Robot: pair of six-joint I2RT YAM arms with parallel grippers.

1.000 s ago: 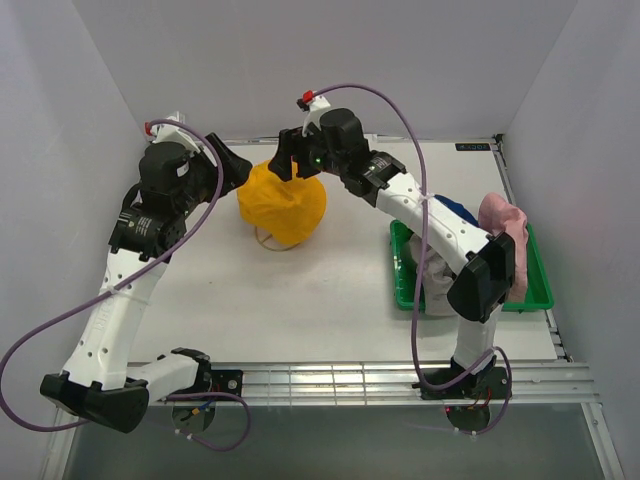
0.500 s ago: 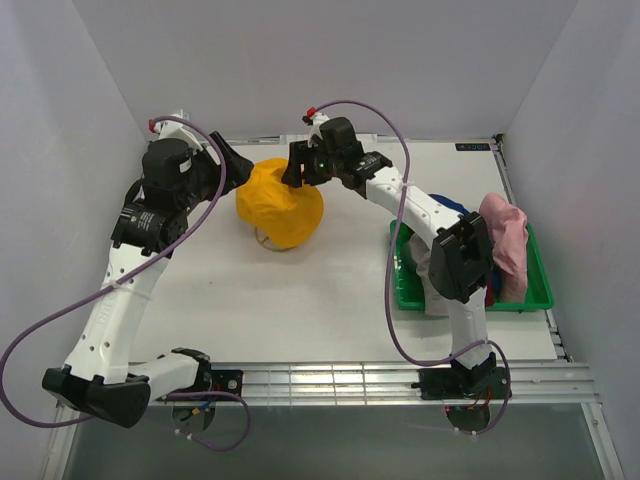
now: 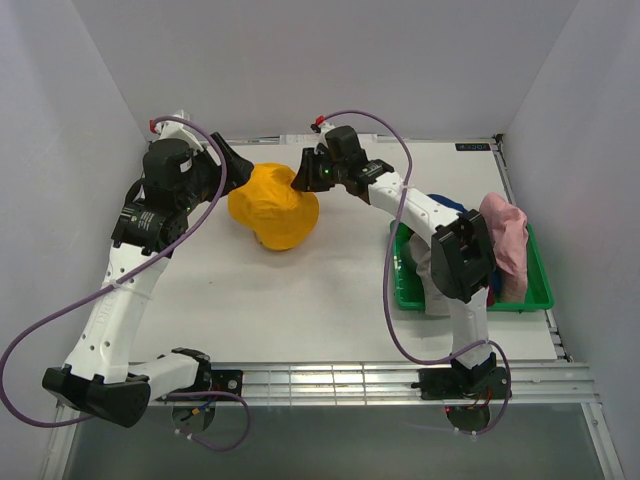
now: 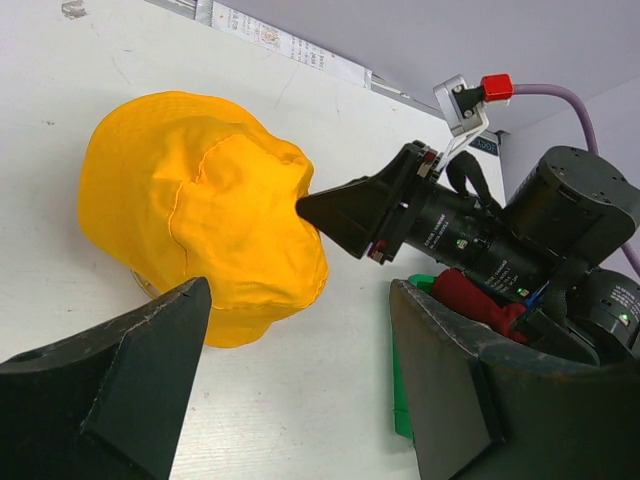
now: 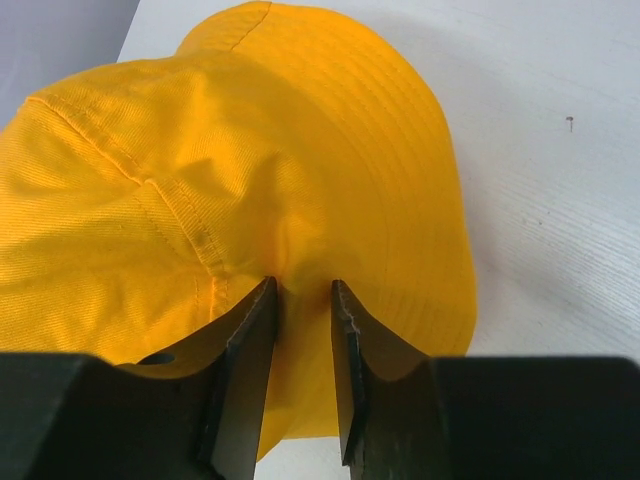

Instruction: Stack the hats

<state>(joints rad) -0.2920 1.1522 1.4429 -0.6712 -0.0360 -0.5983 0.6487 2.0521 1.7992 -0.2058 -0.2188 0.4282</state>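
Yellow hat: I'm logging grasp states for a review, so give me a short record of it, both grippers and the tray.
yellow hat: toward the back of the table, fabric rumpled
right gripper: part open, at a fold of the yellow hat
left gripper: open wide, facing the hat
green tray: at the right, holding the pink hat and others

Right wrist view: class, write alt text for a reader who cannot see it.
A yellow hat fills most of the frame, with the right tool's parted fingers at a fold of its fabric at bottom centre. White table shows at the upper right.
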